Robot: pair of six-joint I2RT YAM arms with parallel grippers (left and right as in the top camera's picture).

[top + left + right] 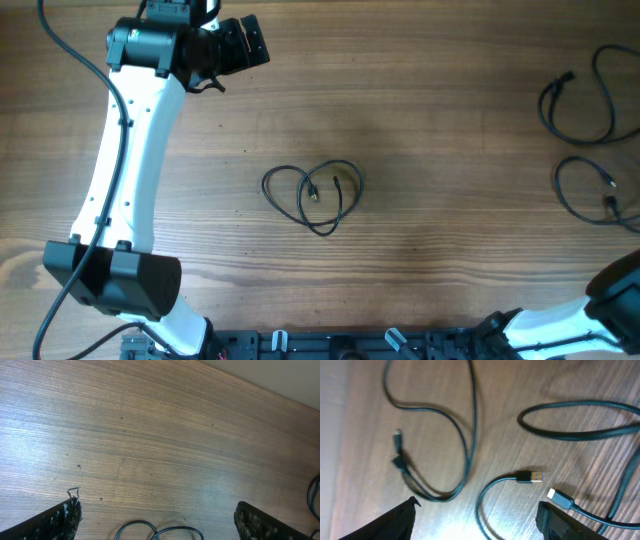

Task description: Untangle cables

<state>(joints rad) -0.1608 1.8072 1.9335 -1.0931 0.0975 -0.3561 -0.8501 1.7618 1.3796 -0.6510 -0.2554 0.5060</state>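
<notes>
At table (430, 90) centre, looped cable (313, 197) crossing itself, untouched. Near the right edge, far cable (580, 139) and near cable (608, 182) lying apart, seemingly sorted. Left jaws apart, empty, well off; right jaws apart above those two, gripping nothing. Probably one tangle left.

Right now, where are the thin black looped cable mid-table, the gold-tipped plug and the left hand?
Thin black looped cable (324, 232): overhead view, bottom bend.
Gold-tipped plug (535, 476): right wrist view, metal tip.
Left hand (157, 519): left wrist view, midway between fingers.
</notes>
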